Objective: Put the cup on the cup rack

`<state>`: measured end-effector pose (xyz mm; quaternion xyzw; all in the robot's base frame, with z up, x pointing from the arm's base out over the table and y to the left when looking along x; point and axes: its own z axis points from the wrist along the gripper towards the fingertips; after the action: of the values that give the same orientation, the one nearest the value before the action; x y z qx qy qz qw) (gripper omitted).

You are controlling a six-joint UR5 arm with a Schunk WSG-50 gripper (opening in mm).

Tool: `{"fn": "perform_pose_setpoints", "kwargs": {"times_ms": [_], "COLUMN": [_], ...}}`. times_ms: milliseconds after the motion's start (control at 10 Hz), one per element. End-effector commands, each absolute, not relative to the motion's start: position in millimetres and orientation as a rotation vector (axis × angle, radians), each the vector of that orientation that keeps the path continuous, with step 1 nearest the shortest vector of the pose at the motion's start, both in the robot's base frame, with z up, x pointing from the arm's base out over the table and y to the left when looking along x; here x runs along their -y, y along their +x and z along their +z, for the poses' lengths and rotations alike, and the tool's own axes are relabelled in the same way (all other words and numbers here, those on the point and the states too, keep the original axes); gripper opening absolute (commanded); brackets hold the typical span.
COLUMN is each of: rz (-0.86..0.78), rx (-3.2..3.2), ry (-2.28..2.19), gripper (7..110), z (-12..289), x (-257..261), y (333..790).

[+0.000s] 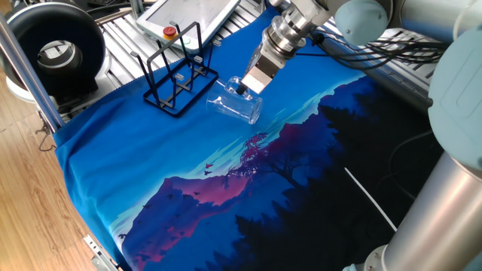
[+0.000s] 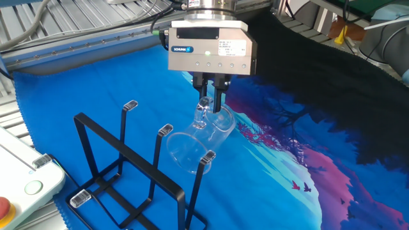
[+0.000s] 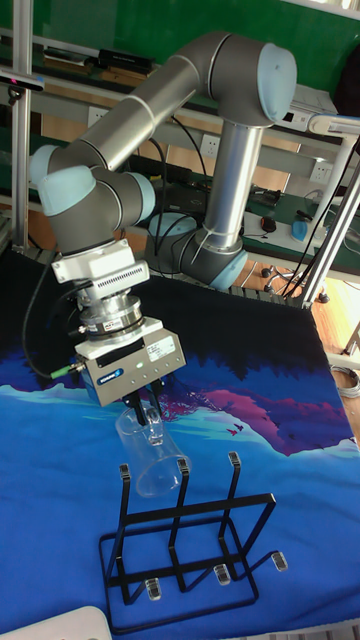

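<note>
Right now the cup (image 2: pixel 195 144) hangs tilted, mouth angled down toward the cup rack (image 2: pixel 131 176), held clear of the blue cloth (image 1: pixel 151 165) in the other fixed view. The gripper (image 2: pixel 213 96) has its jaws closed on the cup's handle, one finger each side of it. Cup mouth sits just beside the near-right prong (image 2: pixel 206 160), overlapping it in that view; you can't tell if they touch. In the tall fixed view the cup (image 3: pixel 152 455) is above the rack's (image 3: pixel 185 540) left prongs.

Risks for you: the pinch is narrow on smooth clear glass, so a prong nudge could twist or slip the cup. Misaligned mouth would catch the prong tip and push the light wire rack across the cloth-covered surface.
</note>
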<state>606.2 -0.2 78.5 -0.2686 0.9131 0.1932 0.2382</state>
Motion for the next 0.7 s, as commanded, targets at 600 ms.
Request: {"fn": "perform_pose_setpoints", "kwargs": {"times_ms": [600], "rz": [0.582], "rx": [-2.394], "ry": [-0.679], "gripper": [7], "z": [92.7], "x": [-9.0], "y": [622.8]}}
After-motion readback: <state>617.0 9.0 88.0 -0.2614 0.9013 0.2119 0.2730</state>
